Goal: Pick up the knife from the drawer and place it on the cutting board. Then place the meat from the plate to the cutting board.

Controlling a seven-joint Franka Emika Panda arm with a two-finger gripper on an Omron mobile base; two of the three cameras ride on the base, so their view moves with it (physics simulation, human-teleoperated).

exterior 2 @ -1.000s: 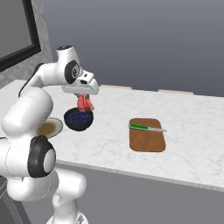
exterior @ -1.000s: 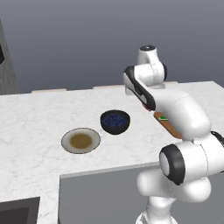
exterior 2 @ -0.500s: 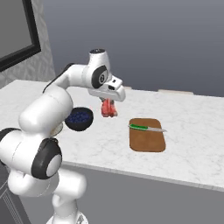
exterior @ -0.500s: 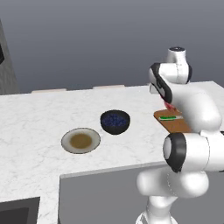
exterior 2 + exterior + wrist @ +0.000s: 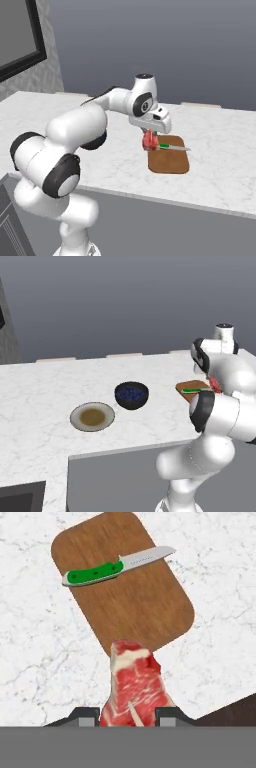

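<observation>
The red-pink meat (image 5: 149, 141) hangs in my gripper (image 5: 150, 138), which is shut on it just above the left end of the reddish-brown cutting board (image 5: 170, 158). In the hand view the meat (image 5: 134, 682) sticks out between the fingertips (image 5: 87, 714), over the counter just short of the cutting board (image 5: 135, 597). The green-handled knife (image 5: 100, 571) lies flat across the board's far part. The beige plate (image 5: 92, 416) sits bare on the counter, well to the left. From the left, the arm hides part of the board (image 5: 192, 390) and the meat (image 5: 216, 385). The drawer is out of view.
A dark blue bowl (image 5: 131, 394) stands on the white marble counter (image 5: 45, 391) between the plate and the board. The counter's front edge runs close below the board (image 5: 200, 202). A dark-framed window (image 5: 20, 37) is on the left wall.
The arm has swung to the right with the meat in the gripper, from above the blue bowl to the near end of the cutting board. Knife, plate and bowl have stayed put.
</observation>
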